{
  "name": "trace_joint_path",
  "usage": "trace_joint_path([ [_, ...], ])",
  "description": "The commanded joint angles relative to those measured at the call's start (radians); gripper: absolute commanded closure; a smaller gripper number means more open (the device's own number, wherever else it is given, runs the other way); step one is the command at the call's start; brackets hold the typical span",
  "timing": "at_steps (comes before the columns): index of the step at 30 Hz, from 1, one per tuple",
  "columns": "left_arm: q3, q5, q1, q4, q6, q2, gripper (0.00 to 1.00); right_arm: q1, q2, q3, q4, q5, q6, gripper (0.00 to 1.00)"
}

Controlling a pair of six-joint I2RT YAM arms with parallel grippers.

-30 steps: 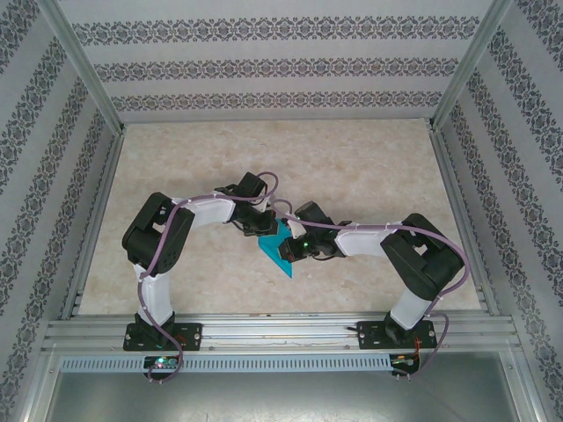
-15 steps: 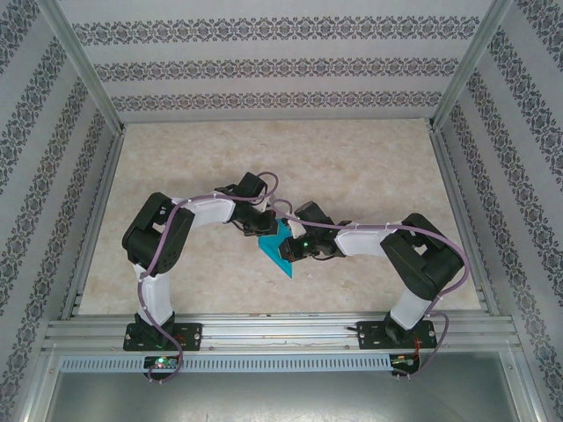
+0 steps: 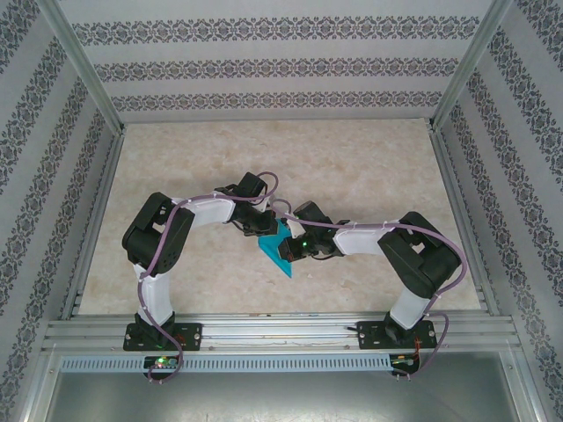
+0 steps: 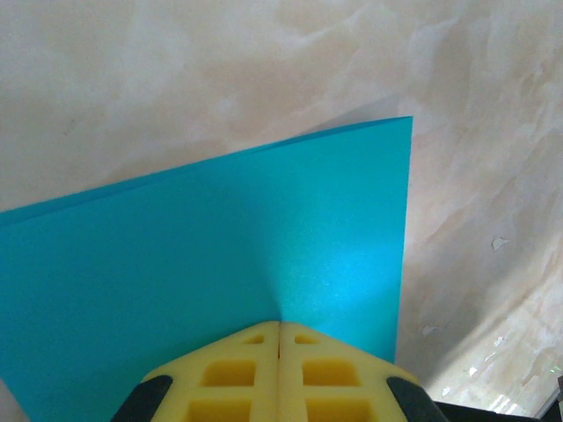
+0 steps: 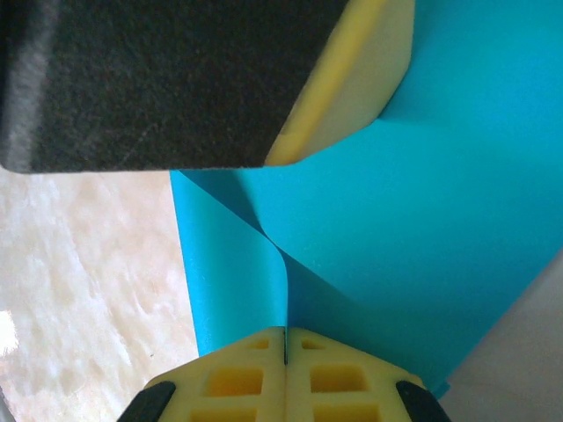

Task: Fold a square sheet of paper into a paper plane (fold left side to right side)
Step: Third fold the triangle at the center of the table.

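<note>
While the left fingers (image 4: 224,378) and right fingers (image 5: 233,382) clamp shut on the blue paper (image 4: 220,264) over the tabletop (image 3: 352,158), lining up its edges before creasing looks key.

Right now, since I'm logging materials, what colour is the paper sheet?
Plain teal-blue, unmarked. The square sheet of paper shows best in the left wrist view.
</note>
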Motion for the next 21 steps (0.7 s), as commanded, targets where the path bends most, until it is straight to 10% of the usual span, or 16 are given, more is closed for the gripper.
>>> trace_joint_path([
  [1, -0.027, -0.03, -0.022, -0.026, -0.013, 0.027, 0.97, -0.003, 0.028, 0.007, -0.029, 0.006, -0.001, 1.0],
  [21, -0.04, -0.074, 0.075, -0.028, 0.01, -0.249, 0.87, -0.006, 0.041, -0.03, -0.031, 0.014, 0.009, 1.0],
])
